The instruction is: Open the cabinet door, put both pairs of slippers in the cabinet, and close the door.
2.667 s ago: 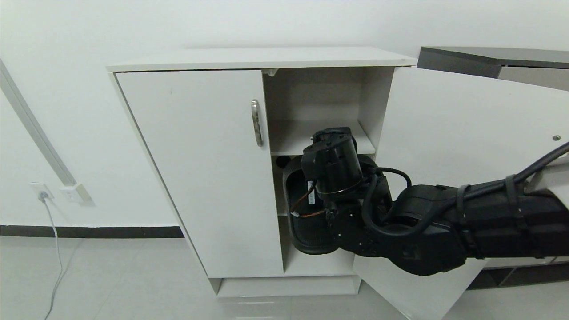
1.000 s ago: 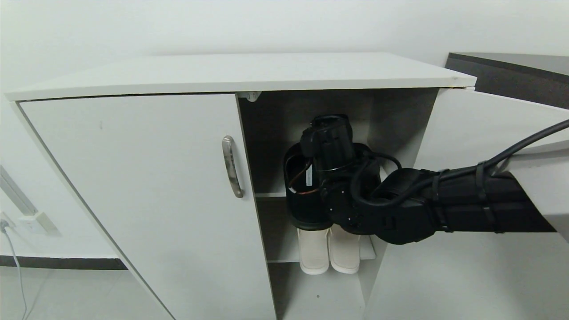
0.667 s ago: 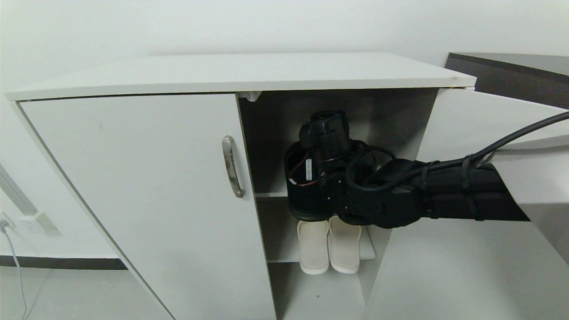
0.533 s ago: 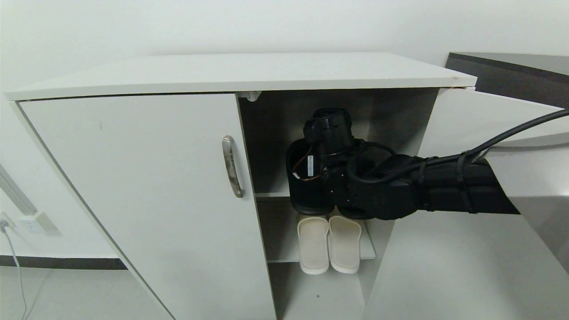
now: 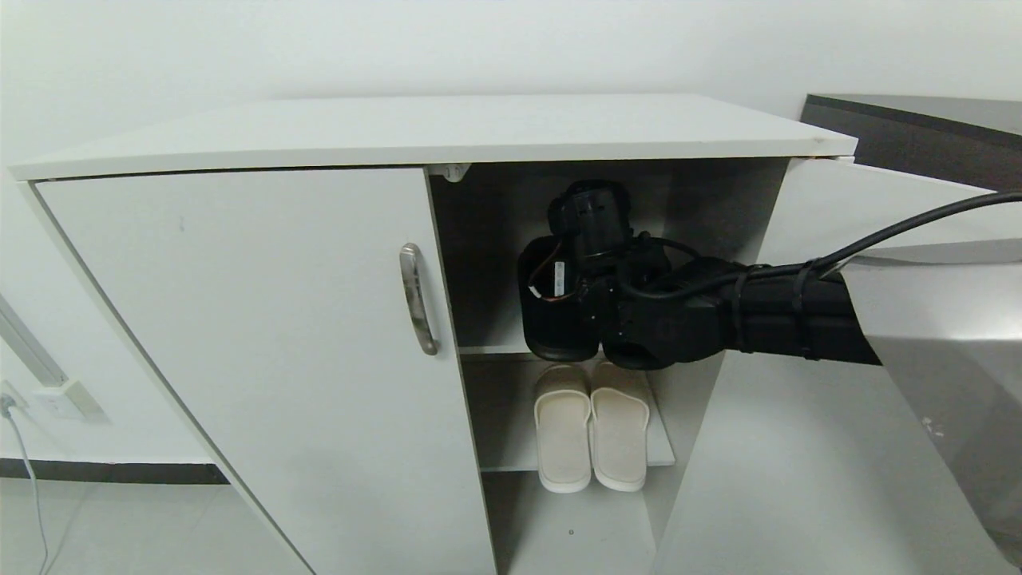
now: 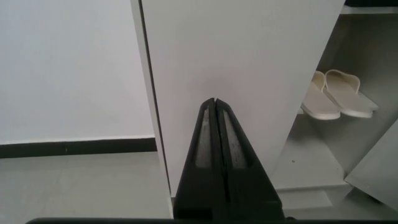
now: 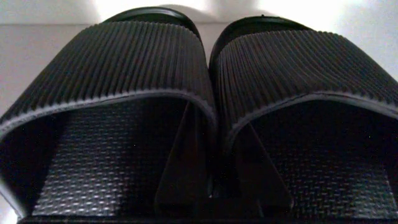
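Observation:
The white cabinet (image 5: pixel 431 128) has its left door (image 5: pixel 239 343) closed and its right door (image 5: pixel 798 479) swung wide open. A pair of white slippers (image 5: pixel 591 427) lies side by side on the middle shelf, heels over its front edge; the left wrist view shows the white slippers (image 6: pixel 339 102) too. My right arm (image 5: pixel 718 319) reaches into the opening at the level of the upper shelf (image 5: pixel 487 349). My right gripper (image 7: pixel 214 155) is shut on the adjoining inner sides of the black slippers (image 7: pixel 149 81), which hang just above that shelf (image 5: pixel 551 319). My left gripper (image 6: pixel 215 106) is shut and holds nothing, low before the closed door.
A metal handle (image 5: pixel 417 299) is on the closed door's inner edge. The open door stands to the right of my arm. Dark grey furniture (image 5: pixel 918 128) is behind it. A wall socket (image 5: pixel 56 399) with a cable is low on the left wall.
The camera came closer to the cabinet after the earliest frame. Since then my right arm has moved the black slippers deeper in, uncovering the white pair below.

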Available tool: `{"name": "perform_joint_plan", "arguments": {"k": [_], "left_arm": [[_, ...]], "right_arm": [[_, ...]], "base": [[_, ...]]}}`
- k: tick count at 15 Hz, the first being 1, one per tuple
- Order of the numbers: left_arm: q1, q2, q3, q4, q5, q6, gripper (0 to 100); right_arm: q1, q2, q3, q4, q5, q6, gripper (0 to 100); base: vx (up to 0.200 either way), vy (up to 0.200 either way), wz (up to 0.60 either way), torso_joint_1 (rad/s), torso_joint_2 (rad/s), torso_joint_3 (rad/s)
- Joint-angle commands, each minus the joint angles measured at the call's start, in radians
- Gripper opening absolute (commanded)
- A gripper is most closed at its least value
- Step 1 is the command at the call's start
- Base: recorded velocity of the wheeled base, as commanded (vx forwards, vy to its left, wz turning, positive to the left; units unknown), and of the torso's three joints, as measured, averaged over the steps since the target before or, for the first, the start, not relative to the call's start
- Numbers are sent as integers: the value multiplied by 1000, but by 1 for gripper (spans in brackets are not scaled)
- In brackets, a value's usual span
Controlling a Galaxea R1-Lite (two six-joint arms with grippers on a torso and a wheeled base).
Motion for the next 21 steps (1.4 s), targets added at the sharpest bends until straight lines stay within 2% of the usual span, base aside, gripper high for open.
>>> {"name": "perform_joint_plan", "arguments": {"k": [1,7,8,11,14,18,21], "left_arm": [[0,0,0,0,1,-1,0],[0,0,0,0,2,-2,0],[0,0,0,0,2,-2,0],[0,0,0,0,2,-2,0],[0,0,0,0,2,-4,0],[0,0,0,0,2,-4,0],[0,0,0,0,2,-8,0]], "right_arm": [[-4,13,-10,0,-2,0,0],[-6,41,-25,0,-3,0,0],[-6,44,-25,0,-3,-1,100],[-4,38,-8,2,-5,-1,100],[16,-18,64,0,-17,-1,100],[51,-130,187,-6,-22,3,100],[77,-217,311,-35,-63,10,100]], "base": [[0,0,0,0,0,0],[0,0,0,0,0,0],[0,0,0,0,0,0],[0,0,0,0,0,0],[0,0,0,0,0,0],[0,0,0,0,0,0],[0,0,0,0,0,0]]}}
